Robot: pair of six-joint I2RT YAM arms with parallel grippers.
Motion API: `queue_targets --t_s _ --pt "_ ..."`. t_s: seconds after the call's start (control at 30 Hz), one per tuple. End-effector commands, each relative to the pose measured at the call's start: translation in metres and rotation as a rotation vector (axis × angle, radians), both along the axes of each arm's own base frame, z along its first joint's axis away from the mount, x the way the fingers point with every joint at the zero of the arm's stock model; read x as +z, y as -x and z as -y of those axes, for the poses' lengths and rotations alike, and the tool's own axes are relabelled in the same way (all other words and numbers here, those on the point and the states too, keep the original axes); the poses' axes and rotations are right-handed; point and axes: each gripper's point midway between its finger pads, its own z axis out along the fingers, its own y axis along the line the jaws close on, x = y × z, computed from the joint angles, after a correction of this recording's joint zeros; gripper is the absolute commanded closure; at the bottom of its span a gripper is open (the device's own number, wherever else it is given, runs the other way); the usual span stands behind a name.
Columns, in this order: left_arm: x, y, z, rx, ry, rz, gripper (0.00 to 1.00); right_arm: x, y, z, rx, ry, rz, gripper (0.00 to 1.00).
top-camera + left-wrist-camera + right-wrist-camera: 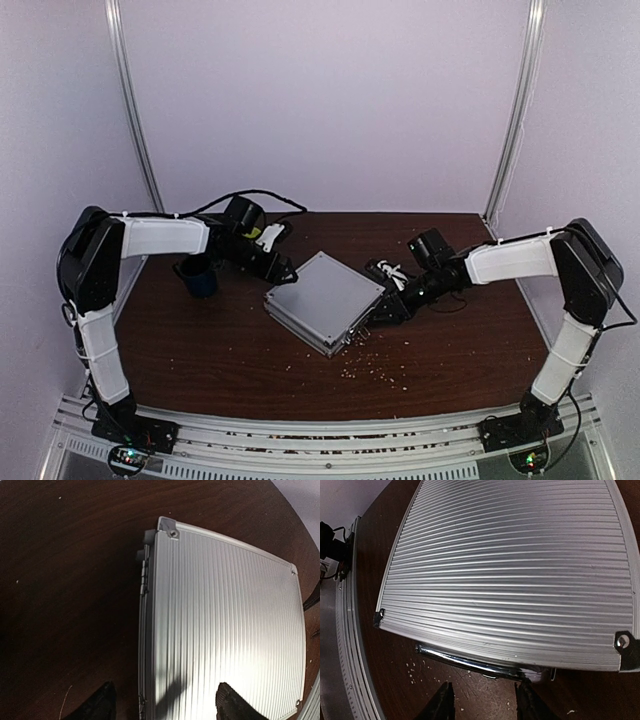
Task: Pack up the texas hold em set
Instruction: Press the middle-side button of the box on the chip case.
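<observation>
The closed briefcase [325, 300], ribbed silver aluminium with riveted corner caps, lies flat mid-way across the dark wood-grain table [220, 350], turned diamond-wise. Its hinges [145, 575] face far-left and its chrome handle [480, 664] faces near-right. The left gripper [167, 706] stands apart, straddling the hinged edge. The right gripper [486, 702], also apart, sits just before the handle, gripping nothing.
</observation>
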Motion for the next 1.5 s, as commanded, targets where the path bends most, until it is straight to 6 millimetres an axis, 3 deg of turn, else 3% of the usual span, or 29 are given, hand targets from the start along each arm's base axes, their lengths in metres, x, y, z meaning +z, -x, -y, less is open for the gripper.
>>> queue_targets --t_s 0.0,0.2,0.37,1.0,1.23,1.47 --pt "-0.011 0.004 0.000 0.011 0.012 -0.049 0.31 -0.008 -0.001 0.004 0.001 0.083 0.067 0.57" --pt "-0.023 0.010 0.001 0.001 0.015 -0.095 0.31 -0.017 0.006 -0.004 0.025 0.124 0.085 0.57" --pt "-0.035 0.016 0.004 -0.009 0.025 -0.148 0.33 -0.025 0.014 -0.008 0.032 0.161 0.110 0.49" --pt "-0.032 0.018 0.006 -0.018 0.037 -0.153 0.36 -0.051 0.014 -0.016 -0.050 0.272 0.232 0.55" --pt "-0.032 0.018 0.006 -0.020 0.039 -0.154 0.37 -0.064 0.014 -0.014 -0.033 0.319 0.224 0.69" --pt "-0.032 0.019 0.007 -0.022 0.040 -0.156 0.37 -0.050 0.020 -0.007 -0.022 0.329 0.232 0.76"
